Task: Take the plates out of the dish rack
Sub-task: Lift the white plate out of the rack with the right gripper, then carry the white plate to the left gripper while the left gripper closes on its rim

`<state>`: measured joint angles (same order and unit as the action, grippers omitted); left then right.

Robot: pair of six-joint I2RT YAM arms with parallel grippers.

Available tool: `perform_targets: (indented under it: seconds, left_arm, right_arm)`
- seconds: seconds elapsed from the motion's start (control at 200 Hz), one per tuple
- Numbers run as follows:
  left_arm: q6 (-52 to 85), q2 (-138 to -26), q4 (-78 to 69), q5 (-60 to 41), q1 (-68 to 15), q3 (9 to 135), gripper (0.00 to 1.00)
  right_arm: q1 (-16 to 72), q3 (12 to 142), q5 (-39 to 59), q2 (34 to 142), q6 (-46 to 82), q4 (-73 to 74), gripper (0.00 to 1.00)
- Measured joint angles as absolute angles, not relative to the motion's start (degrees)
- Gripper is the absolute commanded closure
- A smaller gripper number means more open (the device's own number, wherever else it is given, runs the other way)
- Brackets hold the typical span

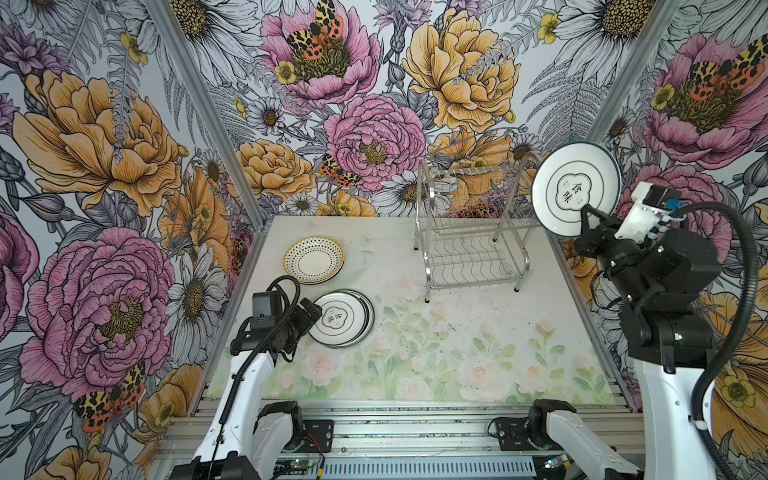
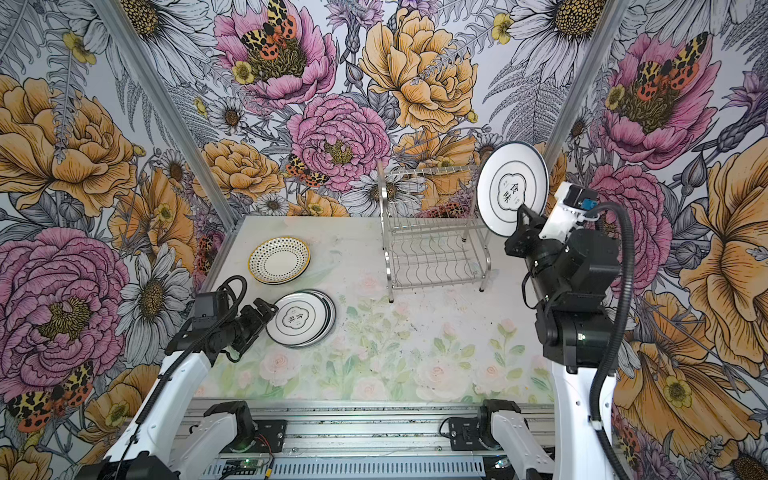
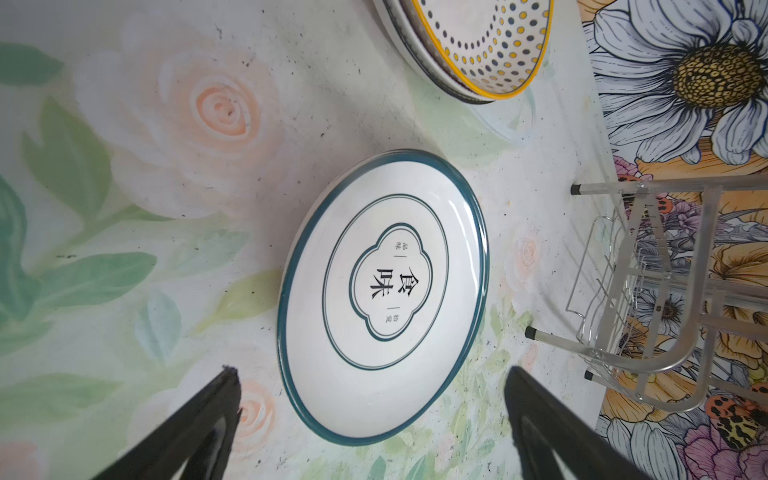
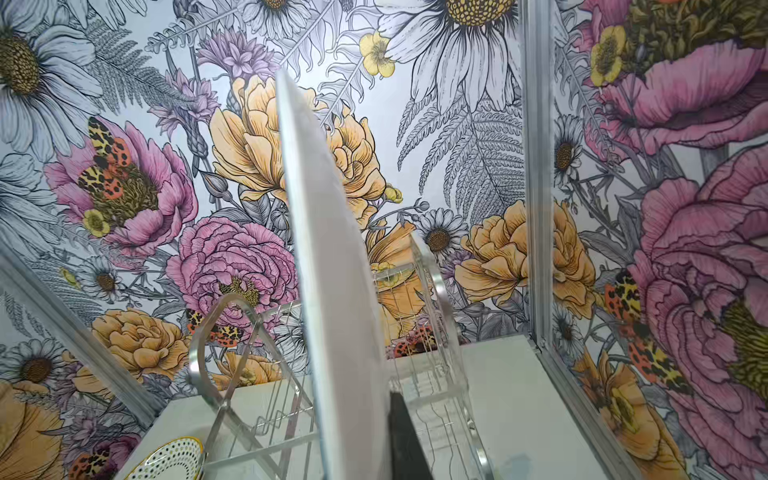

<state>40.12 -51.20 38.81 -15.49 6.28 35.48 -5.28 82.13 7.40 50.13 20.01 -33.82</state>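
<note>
**Plate hanging in the right gripper beside the dish rack**

Plate [image 1: 575, 189] with teal rings is standing nearly upright in the air, its face turned toward both top views. The right gripper [image 1: 586, 212] is pinching its lower rim with the jaws closed tight on it, and the right arm is reaching up high.

The plate is hanging just beside the right end loop of the dish rack [image 1: 469, 232], close to the right wall [image 1: 685, 124].

The left gripper [image 1: 309, 316] is hovering low with its jaws spread wide and gripping nothing, just beside the teal-ringed stack [image 1: 345, 318].

Two stacks are lying near the left edge of the table [image 1: 457, 353]: that one and a dotted stack [image 1: 313, 259] behind it. How many plates each stack is holding is unclear.

Open table is stretching between the stacks and the rack, and across the whole front.
</note>
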Motion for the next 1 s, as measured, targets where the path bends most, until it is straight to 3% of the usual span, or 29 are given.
perform_targets:
  seconds: [0.25, 0.63, 1.001]
  left_arm:
    - [40.1, -49.6, 38.8, -15.7, 6.1, 35.5, 0.01]
    - [40.6, -46.5, 38.7, -14.7, -0.2, 34.7, 0.01]
    - [43.6, -47.4, 33.5, -12.8, -11.3, 32.9, 0.01]
  right_arm:
    - [-5.3, 68.2, 13.4, 37.9, 24.5, -42.0, 1.00]
    - [-3.8, 52.2, 27.5, 33.0, 32.8, -52.6, 1.00]
    - [14.2, 44.6, 28.7, 40.3, 44.3, -43.8, 1.00]
